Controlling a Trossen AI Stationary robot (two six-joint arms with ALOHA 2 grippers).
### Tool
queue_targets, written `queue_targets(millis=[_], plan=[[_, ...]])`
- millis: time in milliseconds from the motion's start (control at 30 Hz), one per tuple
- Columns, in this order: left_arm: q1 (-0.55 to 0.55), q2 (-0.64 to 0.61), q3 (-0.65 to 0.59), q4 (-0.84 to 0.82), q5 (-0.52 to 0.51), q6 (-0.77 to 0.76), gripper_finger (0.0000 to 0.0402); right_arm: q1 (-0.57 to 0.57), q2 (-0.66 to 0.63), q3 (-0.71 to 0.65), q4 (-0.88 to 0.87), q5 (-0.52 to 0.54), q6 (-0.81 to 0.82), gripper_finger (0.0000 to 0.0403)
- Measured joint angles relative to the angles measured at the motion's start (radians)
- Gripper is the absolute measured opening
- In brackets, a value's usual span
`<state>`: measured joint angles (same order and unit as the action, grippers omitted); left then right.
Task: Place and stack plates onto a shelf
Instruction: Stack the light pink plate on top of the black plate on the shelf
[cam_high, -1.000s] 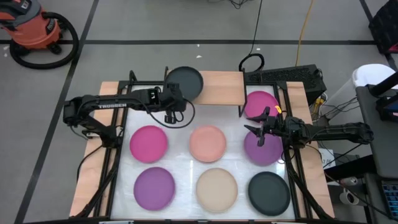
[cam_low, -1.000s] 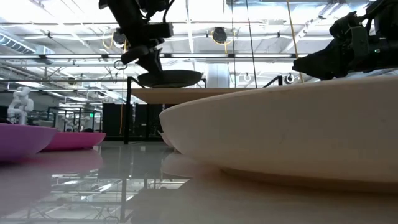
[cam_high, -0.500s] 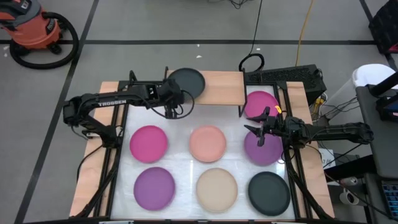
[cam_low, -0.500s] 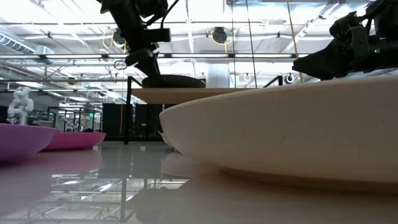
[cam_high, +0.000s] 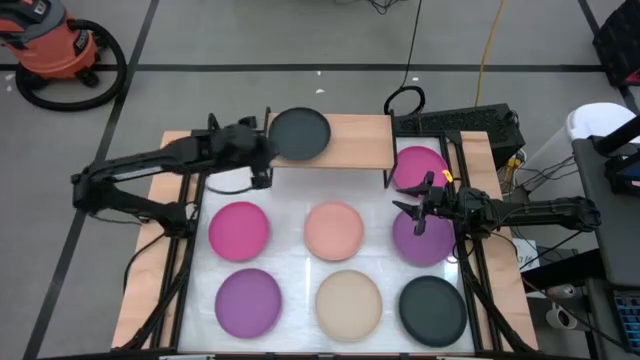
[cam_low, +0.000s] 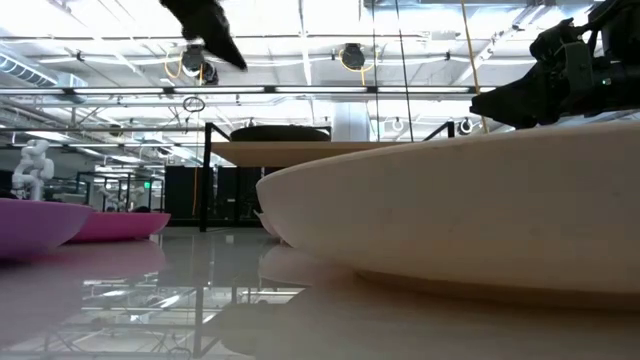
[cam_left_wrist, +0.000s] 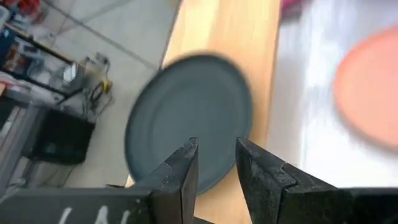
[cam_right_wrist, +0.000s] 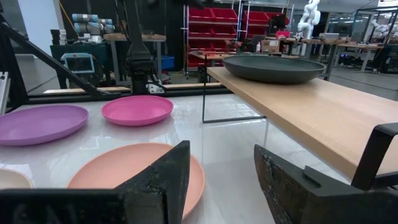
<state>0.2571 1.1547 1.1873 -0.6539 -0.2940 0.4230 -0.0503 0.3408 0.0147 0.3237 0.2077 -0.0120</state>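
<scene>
A dark grey plate (cam_high: 299, 133) lies flat on the left end of the wooden shelf (cam_high: 350, 142); it also shows in the low view (cam_low: 280, 132) and the left wrist view (cam_left_wrist: 186, 118). My left gripper (cam_high: 262, 170) is open and empty, just off the shelf's near left corner, above the table (cam_left_wrist: 214, 149). My right gripper (cam_high: 420, 205) is open and empty over a purple plate (cam_high: 422, 240), near a hot pink plate (cam_high: 418, 163). Hot pink (cam_high: 239, 228), salmon (cam_high: 333, 229), purple (cam_high: 248, 300), beige (cam_high: 348, 300) and dark grey (cam_high: 433, 308) plates lie on the white board.
The shelf stands on thin black legs (cam_right_wrist: 204, 93) at the far side of the white board (cam_high: 300, 255), and its right half is bare wood. A black box with cables (cam_high: 455, 125) sits beyond the shelf's right end. A vacuum cleaner (cam_high: 50, 45) stands on the floor.
My left gripper has lowered the dark grey plate onto the shelf's left end and let go. It has then drawn back toward the table's left edge and risen. The plate now lies flat on the shelf. My right arm has kept still.
</scene>
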Motion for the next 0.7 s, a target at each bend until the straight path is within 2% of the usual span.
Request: queue_targets(millis=[167, 300, 400, 567, 700], plan=[[-0.044, -0.149, 0.0, 0.013, 0.154, -0.107, 0.0113, 0.0, 0.0, 0.0, 0.0, 0.0, 0.0, 0.016], [-0.102, -0.251, -0.056, 0.08, 0.19, -0.13, 0.0113, 0.0, 0.0, 0.0, 0.0, 0.0, 0.0, 0.016], [-0.141, -0.326, -0.164, 0.213, 0.199, -0.13, 0.0113, 0.0, 0.0, 0.0, 0.0, 0.0, -0.011, 0.016], [-0.206, -0.428, -0.379, 0.502, 0.31, -0.135, 0.0113, 0.0, 0.0, 0.0, 0.0, 0.0, -0.028, 0.016], [-0.252, -0.462, -0.533, 0.693, 0.319, -0.147, 0.0113, 0.0, 0.0, 0.0, 0.0, 0.0, -0.026, 0.016]])
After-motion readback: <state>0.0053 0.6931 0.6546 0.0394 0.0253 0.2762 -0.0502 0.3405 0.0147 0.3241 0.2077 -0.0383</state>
